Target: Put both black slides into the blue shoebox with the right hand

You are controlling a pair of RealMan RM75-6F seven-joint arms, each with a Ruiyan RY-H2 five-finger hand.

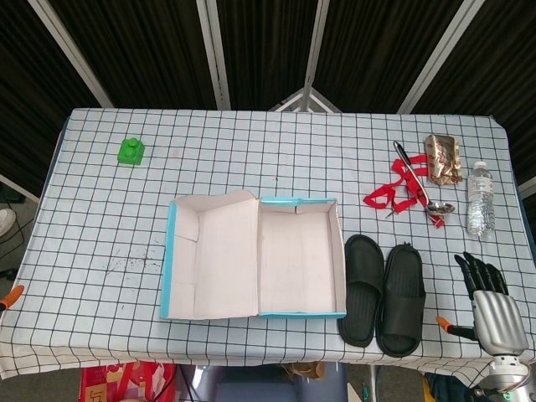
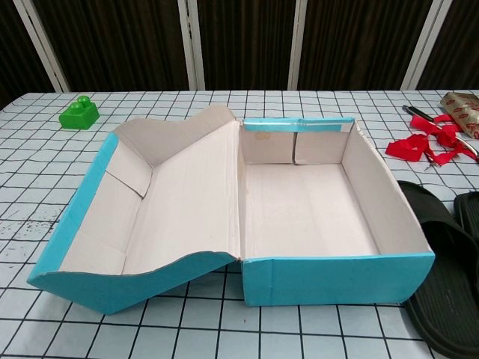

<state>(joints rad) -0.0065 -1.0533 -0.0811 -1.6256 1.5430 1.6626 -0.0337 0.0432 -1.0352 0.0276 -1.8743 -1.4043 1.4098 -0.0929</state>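
The blue shoebox lies open in the middle of the checked table, its lid folded out to the left; inside I see only bare cardboard. Two black slides stand side by side just right of it, the left slide and the right slide. My right hand hovers at the table's front right corner, right of the slides, fingers stretched apart and holding nothing. Of my left hand only an orange tip shows at the left edge. The chest view shows the box and parts of both slides, no hand.
At the back right lie a red ribbon, a spoon, a foil packet and a water bottle. A green block sits at the back left. The front table edge runs close below the slides.
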